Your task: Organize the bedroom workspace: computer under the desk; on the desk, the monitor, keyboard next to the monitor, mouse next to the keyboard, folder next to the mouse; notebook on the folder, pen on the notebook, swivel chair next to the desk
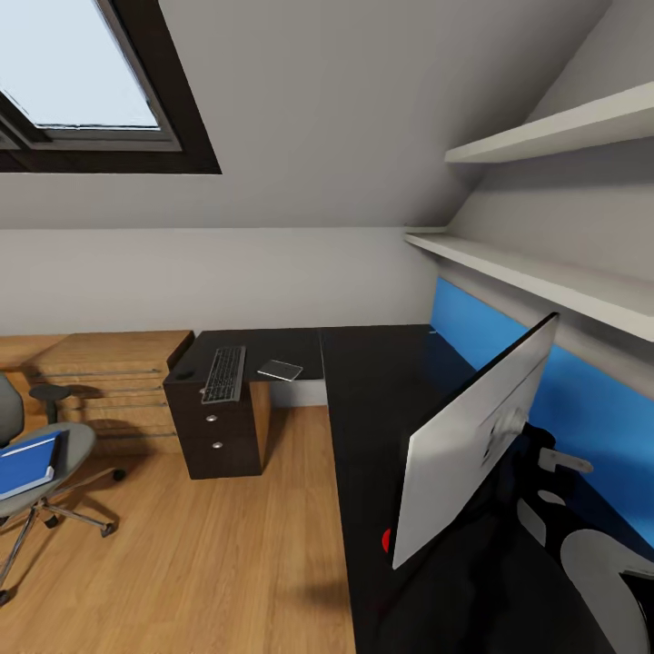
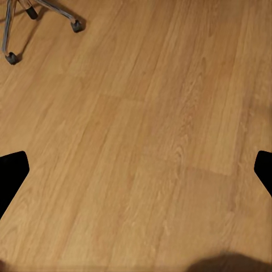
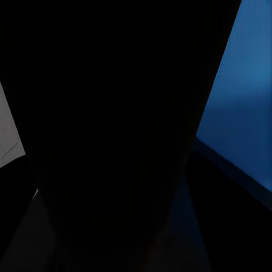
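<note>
The monitor (image 1: 472, 445), white back toward me, tilts steeply above the black desk (image 1: 372, 409) near its blue back panel. My right arm (image 1: 595, 563) reaches behind it, and the right gripper is lost in darkness in the right wrist view. The keyboard (image 1: 223, 373) lies on a black drawer cabinet, with a small dark lump, apparently the mouse (image 1: 184, 373), beside it. A thin grey pad, the notebook (image 1: 280, 370), rests on the desk's far wing. The blue folder (image 1: 27, 463) lies on the swivel chair (image 1: 68, 445) at the left. My left gripper (image 2: 136, 175) hangs open over bare floor.
A black drawer cabinet (image 1: 218, 436) stands under the desk's far wing, with a light wooden drawer chest (image 1: 109, 381) behind it. Two white shelves (image 1: 545, 272) run above the blue panel. The chair's castors (image 2: 76, 24) are near my left gripper. A small red spot (image 1: 386, 540) sits by the monitor's lower corner.
</note>
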Tool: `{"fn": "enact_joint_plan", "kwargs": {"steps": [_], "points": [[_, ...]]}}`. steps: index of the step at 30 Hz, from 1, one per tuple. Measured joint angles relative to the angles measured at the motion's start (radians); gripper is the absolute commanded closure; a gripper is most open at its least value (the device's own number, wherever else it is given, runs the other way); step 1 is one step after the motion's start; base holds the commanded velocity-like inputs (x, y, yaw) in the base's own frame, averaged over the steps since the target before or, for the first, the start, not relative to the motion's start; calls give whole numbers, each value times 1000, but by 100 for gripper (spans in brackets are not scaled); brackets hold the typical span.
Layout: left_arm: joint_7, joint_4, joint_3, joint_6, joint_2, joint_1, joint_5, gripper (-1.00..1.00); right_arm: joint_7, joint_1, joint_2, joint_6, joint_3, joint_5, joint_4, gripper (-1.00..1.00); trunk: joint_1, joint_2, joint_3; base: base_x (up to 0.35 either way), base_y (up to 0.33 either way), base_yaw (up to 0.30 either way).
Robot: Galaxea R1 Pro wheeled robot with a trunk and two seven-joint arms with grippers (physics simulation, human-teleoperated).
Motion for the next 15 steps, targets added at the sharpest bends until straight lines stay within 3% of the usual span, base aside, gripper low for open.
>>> {"fn": "enact_joint_plan", "kwargs": {"steps": [8, 13, 15], "points": [[0, 0, 0, 0, 0, 0, 0, -100, -2, 0, 0, 0, 1, 0, 0, 100, 0, 0, 0, 7, 0, 0], [0, 0, 0, 1, 0, 0, 0, -100, -8, 0, 0, 2, 6, 1, -1, 100, 0, -1, 0, 130, -2, 0], [0, 0, 0, 1, 0, 0, 0, -100, 1, 0, 0, -4, -1, 0, 5, 100, 0, 0, 0, 3, -186, 0]]}}
